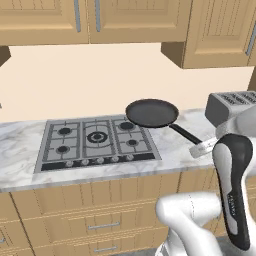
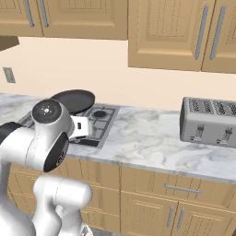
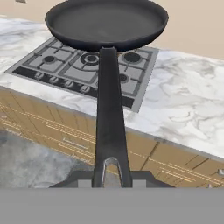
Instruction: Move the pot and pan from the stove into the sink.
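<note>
Holding the pan (image 1: pixel 152 113) by its handle end, hand (image 3: pixel 112 177) pinching it; I'm seeing it lifted above the stove (image 1: pixel 95 141) and counter (image 2: pixel 152 138).

Obstacle: boxy silver four-slot toaster (image 2: pixel 209 120) on white marbled stone counter (image 2: pixel 147 138), right of steel-grey gas cooktop (image 1: pixel 95 141); bare counter stretch between them.

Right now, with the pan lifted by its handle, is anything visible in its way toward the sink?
The pan hangs above the stove's right rear corner, its handle in the fingers. A toaster stands on the counter to the right. No sink shows, so the route cannot be judged.
</note>
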